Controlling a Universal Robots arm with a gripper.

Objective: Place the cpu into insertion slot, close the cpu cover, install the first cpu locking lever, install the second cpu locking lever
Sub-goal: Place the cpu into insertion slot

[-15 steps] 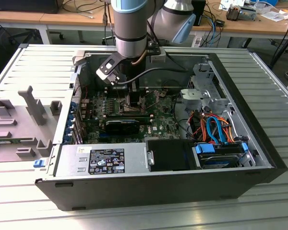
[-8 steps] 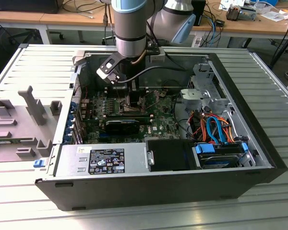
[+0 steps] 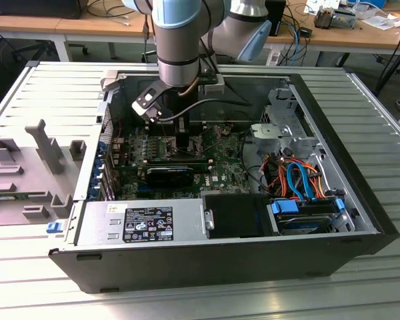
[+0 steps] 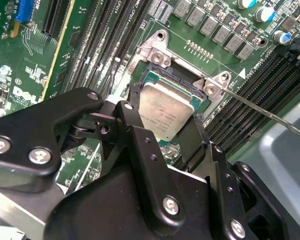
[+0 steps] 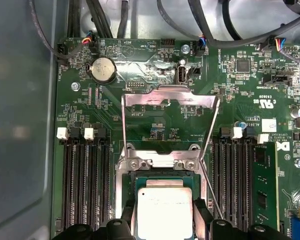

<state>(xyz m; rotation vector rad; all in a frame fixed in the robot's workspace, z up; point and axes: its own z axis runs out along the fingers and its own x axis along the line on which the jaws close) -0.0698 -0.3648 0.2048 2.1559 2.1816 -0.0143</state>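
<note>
Tool, at 11 o'clock from the case centre in the exterior view, clamped on the chip by opposite edges, chip squarely over the socket straight below; cover stands open.

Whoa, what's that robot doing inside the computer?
The robot arm is reaching into an open computer case. Its gripper is holding the cpu, a little silvery square chip, by two sides, right at the insertion slot on the green board. The cpu cover is flipped up and open, so the chip isn't covered yet.
</note>
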